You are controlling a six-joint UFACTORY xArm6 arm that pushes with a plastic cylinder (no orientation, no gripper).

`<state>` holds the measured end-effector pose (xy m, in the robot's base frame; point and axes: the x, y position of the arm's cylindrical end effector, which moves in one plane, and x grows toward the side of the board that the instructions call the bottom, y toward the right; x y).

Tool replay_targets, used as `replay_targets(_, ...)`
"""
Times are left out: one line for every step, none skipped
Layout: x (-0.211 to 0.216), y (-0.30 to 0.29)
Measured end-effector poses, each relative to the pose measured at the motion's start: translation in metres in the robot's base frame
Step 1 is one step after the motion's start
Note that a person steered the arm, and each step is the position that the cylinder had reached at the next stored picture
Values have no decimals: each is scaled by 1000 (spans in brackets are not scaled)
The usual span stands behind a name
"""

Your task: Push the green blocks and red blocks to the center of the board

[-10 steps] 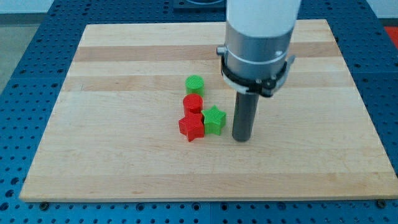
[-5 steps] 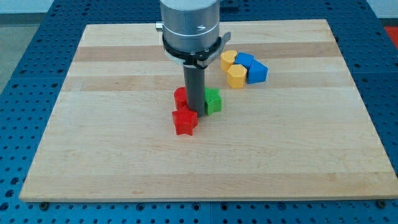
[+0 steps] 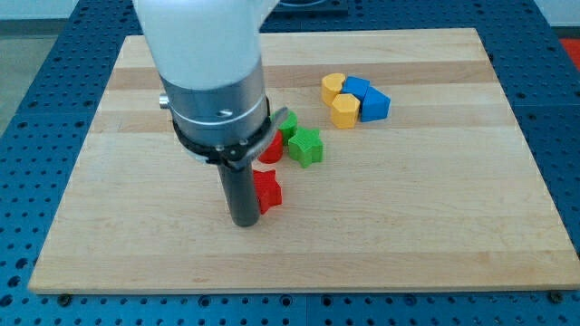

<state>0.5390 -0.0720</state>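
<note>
Camera view is showing the wooden counter [image 3: 435, 244] filling most of the frame, with the arm's pale housing [image 3: 210, 63] hanging over its upper-left part and hiding some of the surface behind it. This rig is carrying no hand, so there is nothing to call wide, narrow or holding; the arm is ending in a dark rod, and my tip [image 3: 245, 222] is resting on the counter a little toward the left edge from the middle.

The task's blocks are sitting in a loose cluster near the counter's centre. A red star block [image 3: 268, 191] is lying against the right side of the rod, apparently touching it. Toward the far edge from it, a second red block [image 3: 270, 149] is peeking out from behind the housing, its shape too hidden to tell. Beside that, the green star block [image 3: 306, 146] is sitting in the open, and a smaller green block [image 3: 289, 125] is showing just behind it, partly covered.

Well apart, toward the far-right corner, two yellow blocks [image 3: 339, 98] and two blue blocks [image 3: 367, 98] are huddling together, no part of the job.

By my judgement the gathering step is nearly done: all four pieces are lying close to the middle. The next move is calling for a short nudge toward the far edge, easing the red star up to its neighbours without scattering them.
</note>
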Motion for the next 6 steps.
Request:
replay_targets(-20,6)
replay_targets(-22,32)
replay_targets(-22,53)
replay_targets(-25,76)
replay_targets(-42,80)
replay_targets(-62,52)
